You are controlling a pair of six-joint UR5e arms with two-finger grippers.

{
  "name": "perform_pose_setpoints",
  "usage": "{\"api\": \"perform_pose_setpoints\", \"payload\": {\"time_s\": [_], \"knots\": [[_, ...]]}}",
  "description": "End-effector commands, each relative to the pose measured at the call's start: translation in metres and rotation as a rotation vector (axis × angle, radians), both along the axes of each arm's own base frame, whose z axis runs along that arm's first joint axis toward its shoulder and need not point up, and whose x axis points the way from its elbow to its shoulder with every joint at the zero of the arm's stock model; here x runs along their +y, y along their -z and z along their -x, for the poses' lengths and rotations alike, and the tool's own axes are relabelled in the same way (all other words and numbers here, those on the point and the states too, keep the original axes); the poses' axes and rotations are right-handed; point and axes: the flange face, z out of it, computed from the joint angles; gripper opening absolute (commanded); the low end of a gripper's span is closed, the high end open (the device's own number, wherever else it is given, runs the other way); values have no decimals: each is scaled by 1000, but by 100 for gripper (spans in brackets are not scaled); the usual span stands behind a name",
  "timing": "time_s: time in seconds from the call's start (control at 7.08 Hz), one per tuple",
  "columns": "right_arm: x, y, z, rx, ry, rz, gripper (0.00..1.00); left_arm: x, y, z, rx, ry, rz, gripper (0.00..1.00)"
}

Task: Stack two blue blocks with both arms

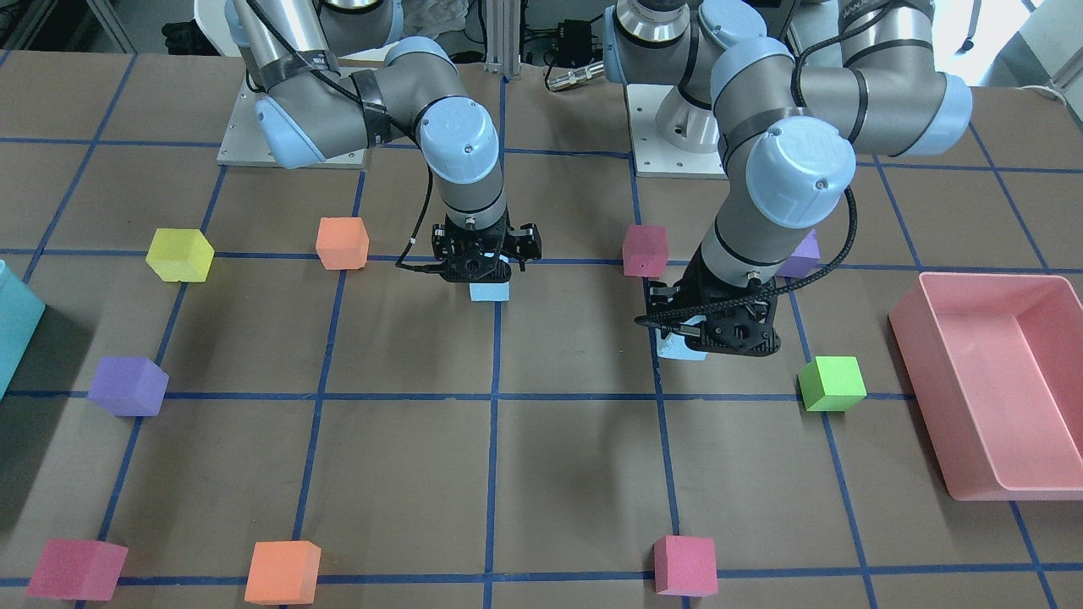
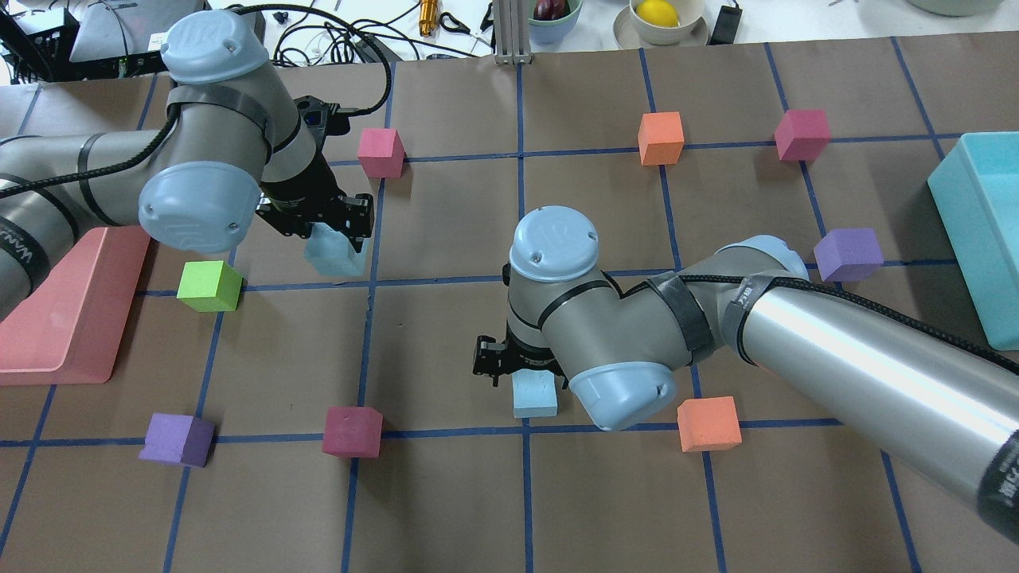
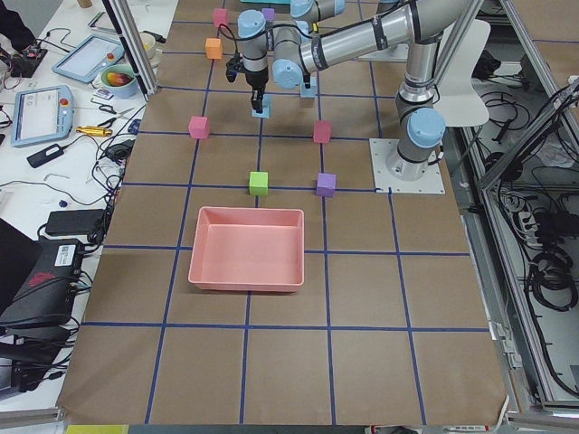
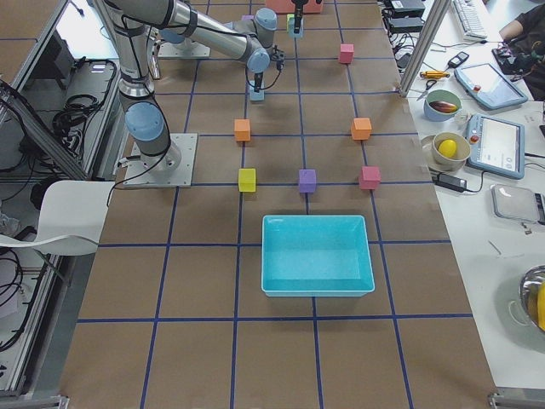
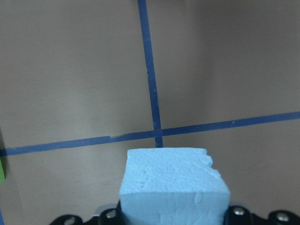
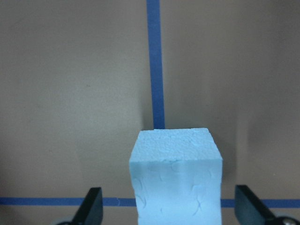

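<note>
One pale blue block (image 2: 334,255) sits in my left gripper (image 2: 338,231), which is shut on it and holds it slightly tilted well above the table. It fills the bottom of the left wrist view (image 5: 173,187). In the front view this gripper (image 1: 719,334) is on the right, with the block (image 1: 681,347) below it. The second blue block (image 2: 535,395) rests on the table on a blue tape line. My right gripper (image 2: 525,370) is open around it. In the right wrist view the fingers (image 6: 93,201) stand clear of both sides of the block (image 6: 176,173).
A green cube (image 2: 208,285) and a pink bin (image 1: 990,381) lie near the left gripper. A magenta cube (image 2: 352,431) and an orange cube (image 2: 708,423) flank the right gripper. A teal bin (image 2: 979,231) stands at the right edge. Other coloured cubes are scattered around.
</note>
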Motion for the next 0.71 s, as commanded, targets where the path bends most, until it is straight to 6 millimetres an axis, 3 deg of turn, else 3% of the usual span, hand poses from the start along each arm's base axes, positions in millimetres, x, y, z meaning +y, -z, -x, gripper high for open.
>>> {"api": "perform_pose_setpoints", "payload": {"time_s": [0.0,0.28,0.42,0.56], "knots": [[-17,-21,8,-3,6,55,100,34,-23,49,27,-61,-17,46],[-56,-59,34,-4,26,72,100,51,-39,74,94,-142,-22,46],[-82,-71,63,0,19,67,100,76,-39,106,92,-83,-27,46],[-109,-82,108,-6,13,80,100,100,-36,140,77,-50,-35,46]]}}
